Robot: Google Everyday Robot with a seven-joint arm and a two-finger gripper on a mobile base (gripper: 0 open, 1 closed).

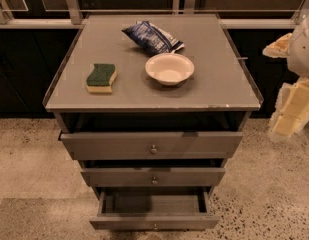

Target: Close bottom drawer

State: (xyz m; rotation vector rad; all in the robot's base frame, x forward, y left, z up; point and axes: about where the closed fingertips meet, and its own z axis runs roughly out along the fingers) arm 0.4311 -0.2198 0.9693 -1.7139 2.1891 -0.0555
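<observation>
The grey cabinet [69,100] stands in the middle of the camera view with all three drawers pulled out to some degree. The bottom drawer [154,221], the narrowest, is pulled out the farthest; its inside looks bare and its small round knob [155,227] sits at the lower frame edge. My gripper [290,113], cream-coloured, hangs at the right edge of the view, beside the cabinet's right side, higher than the cabinet top. It is well above and to the right of the bottom drawer and touches nothing.
On the cabinet top lie a green-and-yellow sponge [101,77], a white bowl [169,68] and a blue snack bag [152,37]. The top drawer [152,145] and middle drawer [153,176] stick out slightly. Dark cabinets run behind; speckled floor surrounds the cabinet.
</observation>
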